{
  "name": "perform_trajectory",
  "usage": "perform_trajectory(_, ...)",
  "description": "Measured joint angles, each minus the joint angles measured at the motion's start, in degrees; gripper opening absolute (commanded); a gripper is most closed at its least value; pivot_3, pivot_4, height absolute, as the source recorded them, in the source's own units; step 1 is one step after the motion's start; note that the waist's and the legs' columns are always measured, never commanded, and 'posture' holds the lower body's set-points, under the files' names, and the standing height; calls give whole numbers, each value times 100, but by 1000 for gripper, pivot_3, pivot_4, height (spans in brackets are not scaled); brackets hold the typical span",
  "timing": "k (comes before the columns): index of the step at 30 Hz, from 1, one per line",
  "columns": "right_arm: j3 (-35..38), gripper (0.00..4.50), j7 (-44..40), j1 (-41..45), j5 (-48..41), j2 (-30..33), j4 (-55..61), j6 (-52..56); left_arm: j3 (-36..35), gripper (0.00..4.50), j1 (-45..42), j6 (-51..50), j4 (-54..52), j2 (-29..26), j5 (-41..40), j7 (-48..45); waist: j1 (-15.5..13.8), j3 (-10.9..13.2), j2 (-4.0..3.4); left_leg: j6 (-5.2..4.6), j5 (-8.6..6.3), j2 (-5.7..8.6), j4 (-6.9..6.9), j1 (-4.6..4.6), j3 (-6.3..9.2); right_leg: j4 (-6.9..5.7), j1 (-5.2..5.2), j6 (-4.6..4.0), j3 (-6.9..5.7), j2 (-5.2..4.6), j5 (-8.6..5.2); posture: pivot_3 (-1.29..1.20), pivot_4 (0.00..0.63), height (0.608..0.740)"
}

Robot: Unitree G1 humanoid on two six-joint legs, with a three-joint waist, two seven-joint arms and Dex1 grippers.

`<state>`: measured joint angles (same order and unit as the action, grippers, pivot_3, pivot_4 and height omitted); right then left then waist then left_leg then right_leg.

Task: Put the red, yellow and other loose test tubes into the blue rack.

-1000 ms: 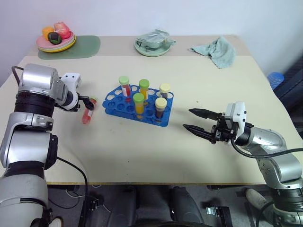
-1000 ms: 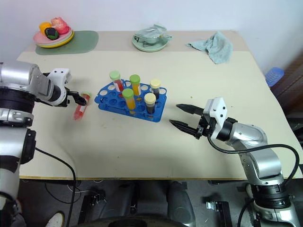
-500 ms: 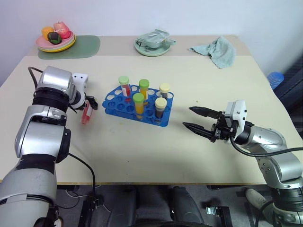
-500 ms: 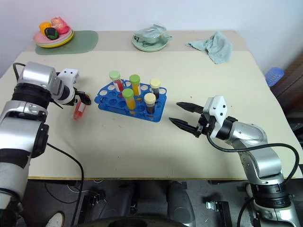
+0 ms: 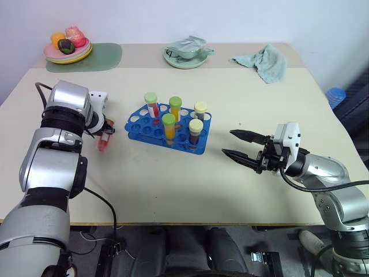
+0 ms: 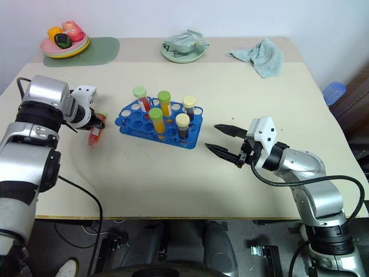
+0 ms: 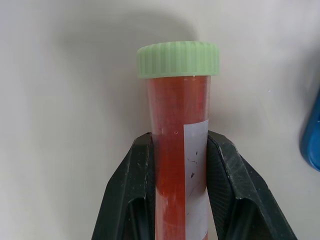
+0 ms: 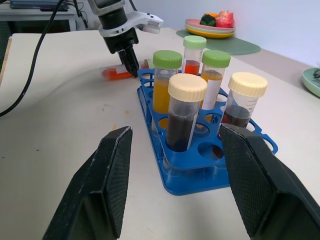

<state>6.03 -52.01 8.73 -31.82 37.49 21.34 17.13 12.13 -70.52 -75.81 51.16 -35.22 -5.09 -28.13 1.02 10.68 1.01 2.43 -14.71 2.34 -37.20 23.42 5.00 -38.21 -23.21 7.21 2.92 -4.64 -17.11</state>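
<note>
The left gripper (image 7: 181,165) was clamped on the red test tube (image 7: 177,145), a clear cylinder with a ribbed pale-green screw cap and a white label whose faint marks could not be read. The blue rack (image 5: 167,130), glossy plastic with round wells, stood just beside it. The right gripper (image 5: 238,145) hung with its fingers apart.

Red tube (image 7: 179,165), green cap (image 7: 178,59); blue rack (image 5: 167,133).

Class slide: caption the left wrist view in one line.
Left gripper shut on a red test tube with green cap, lying on the table.
</note>
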Motion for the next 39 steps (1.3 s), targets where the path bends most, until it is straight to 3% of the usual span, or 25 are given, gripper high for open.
perform_trajectory(8, -5, 2804, -64, 104, 8, -3, -40, -6, -236, 757, 88, -209, -293, -1, -2, 97, 1, 0, 0, 0, 0, 0, -1, 0, 0, -1, -1, 0, 0, 0, 0, 0, 150, 740)
perform_trajectory(14, -10, 2804, -130, 164, 20, -6, -150, -13, -690, 757, 567, -181, -1271, -35, -62, 272, -4, 0, 0, 1, 0, -5, -1, 1, 2, -2, -3, 0, 1, -1, 0, 0, 150, 740)
perform_trajectory(17, -10, 2804, -159, 169, 25, -7, -159, -28, -1482, 757, 1118, 521, -2767, 86, -269, 474, -20, 0, 1, 32, 18, -20, -3, 6, 13, -1, -8, 0, 3, -7, 2, 0, 150, 740)
perform_trajectory(20, -12, 2804, -199, 185, 27, -7, -193, -55, -2254, 757, 1706, 1875, -4633, 718, -591, 726, -68, -1, 3, 43, 23, -17, -6, 12, 10, 3, -8, 3, 4, -17, 4, 0, 150, 740)
perform_trajectory(23, -11, 2804, -250, 273, 25, -3, -261, -60, -2761, 757, 1969, 2033, -5906, 1277, -1371, 570, -42, -4, 0, 41, 23, -13, -6, 9, 1, 3, -6, 7, 7, -18, 6, 0, 150, 740)
perform_trajectory(26, 8, 2804, -294, 317, 24, 25, -330, -59, -2517, 757, 2817, 2807, -6701, 1504, -1410, 547, 11, -13, -15, 39, 21, -9, 4, -7, -9, 0, -4, 7, 18, -9, 6, 0, 150, 740)
perform_trajectory(30, 36, 2804, -328, 314, 18, 95, -367, -44, -1909, 757, 4076, 4177, -6835, 1789, -1014, 520, -7, -11, -13, 6, 3, -13, 0, -7, -7, -1, -4, 3, 17, -4, 8, 0, 150, 740)
perform_trajectory(39, 248, 2804, -358, 230, -65, 313, -341, 127, -1487, 757, 5251, 6668, -6438, 1979, -203, 720, -49, -10, -11, -1, -1, -9, -4, -3, -7, 8, 2, 3, 13, -7, 8, 0, 150, 740)
